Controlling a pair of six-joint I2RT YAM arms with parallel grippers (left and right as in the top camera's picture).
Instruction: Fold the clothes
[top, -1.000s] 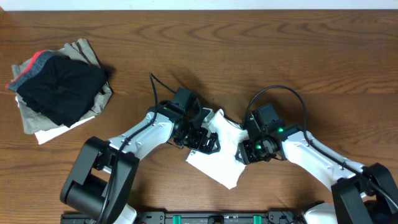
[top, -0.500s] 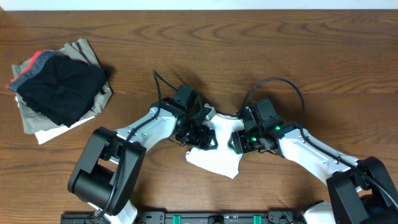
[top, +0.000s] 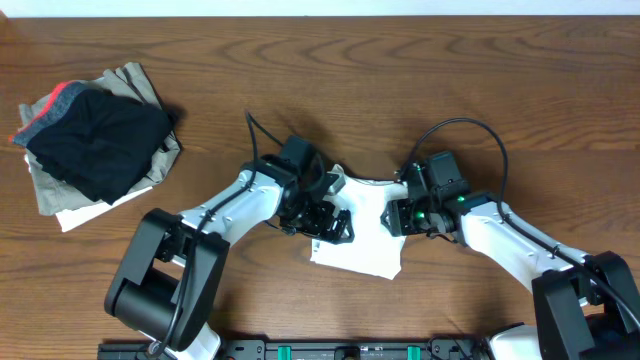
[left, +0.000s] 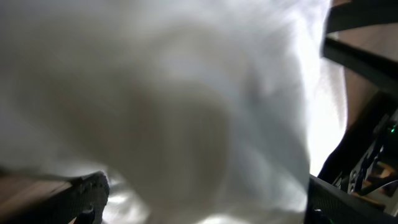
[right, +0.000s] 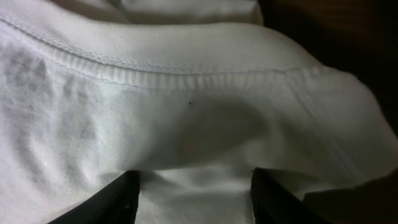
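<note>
Centrally, the plain white, thin wrinkly garment (top: 360, 255) lies between the grippers: left gripper (top: 328, 222) gapes wide over it; right gripper (top: 397, 217), half-parted, straddles it, grip uncertain.

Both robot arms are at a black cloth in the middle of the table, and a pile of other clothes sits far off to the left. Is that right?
Almost. The cloth in the middle is white, not black, as the overhead view shows. The rest is right: the pile of other clothes sits far off to the left.
</note>
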